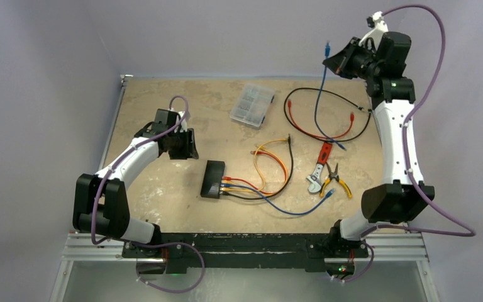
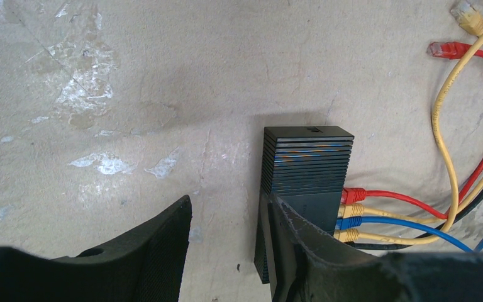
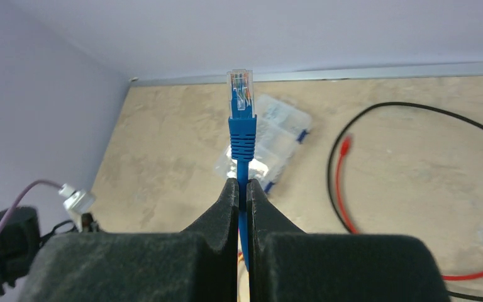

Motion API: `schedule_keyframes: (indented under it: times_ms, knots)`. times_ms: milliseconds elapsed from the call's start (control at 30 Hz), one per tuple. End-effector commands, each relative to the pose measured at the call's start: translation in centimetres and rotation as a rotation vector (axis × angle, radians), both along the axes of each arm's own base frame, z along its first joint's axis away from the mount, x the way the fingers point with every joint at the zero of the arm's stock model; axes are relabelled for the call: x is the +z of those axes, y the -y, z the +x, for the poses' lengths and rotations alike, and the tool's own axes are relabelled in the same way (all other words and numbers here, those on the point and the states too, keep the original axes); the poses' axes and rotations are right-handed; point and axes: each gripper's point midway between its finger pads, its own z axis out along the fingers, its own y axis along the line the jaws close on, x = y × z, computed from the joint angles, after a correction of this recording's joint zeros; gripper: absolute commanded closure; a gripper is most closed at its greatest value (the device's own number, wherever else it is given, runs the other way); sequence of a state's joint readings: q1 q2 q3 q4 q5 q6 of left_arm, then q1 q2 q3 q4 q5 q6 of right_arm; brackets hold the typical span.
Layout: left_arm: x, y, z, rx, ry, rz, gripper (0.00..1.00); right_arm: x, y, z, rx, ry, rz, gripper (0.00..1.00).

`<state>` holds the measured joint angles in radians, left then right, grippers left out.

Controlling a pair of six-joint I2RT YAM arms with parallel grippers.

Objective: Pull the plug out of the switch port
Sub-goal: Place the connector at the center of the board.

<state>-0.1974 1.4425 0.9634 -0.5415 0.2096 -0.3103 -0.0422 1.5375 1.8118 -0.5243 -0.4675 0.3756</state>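
Across the table [image 1: 226, 138] I see both arms at work. The right arm [image 1: 393, 138] rears up above the far right corner, and the left arm [image 1: 132, 154] reaches low over the left half.

The switch [image 1: 214, 179] lies flat a little left of the middle, toward the near edge, with its sockets facing right. A clear compartment case [image 1: 252, 105] sits near the middle of the far edge, well apart from the switch.

Loops of red, yellow, black and blue cable spread from the sockets toward the middle. An adjustable wrench [image 1: 319, 170] and yellow-handled pliers [image 1: 334, 179] lie side by side right of them.

My left gripper [image 1: 185, 145] hovers just beside the far left end of the switch. In the left wrist view its fingers stand apart and hold nothing, and one of them overlaps the near end of the black box. Red, yellow, blue and yellow connectors sit in a row in the ports [image 2: 349, 215].

My right gripper [image 3: 243, 189] is pinched tight on a blue cable [image 3: 244, 217] just below the plug [image 3: 241, 94]. That blue plug points upward in the air, far from the switch, with its clear tip free.
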Motion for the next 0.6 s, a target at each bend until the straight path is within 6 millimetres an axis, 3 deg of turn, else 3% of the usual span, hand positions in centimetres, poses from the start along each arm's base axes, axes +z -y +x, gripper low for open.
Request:
schedule_keyframes:
  times_ms: [0, 333, 567]
  knots:
    - [0.6, 0.0, 0.6, -0.011, 0.023, -0.007, 0.55, 0.8, 3.2, 1.8, -0.044, 0.031, -0.005, 1.0]
    - [0.5, 0.1, 0.7, -0.014, 0.02, -0.009, 0.55, -2.0, 5.6, 6.8, -0.098, -0.046, -0.018, 1.0]
    - [0.6, 0.0, 0.8, -0.014, 0.022, -0.01, 0.55, -7.3, 5.5, 9.7, -0.071, -0.138, 0.01, 1.0]
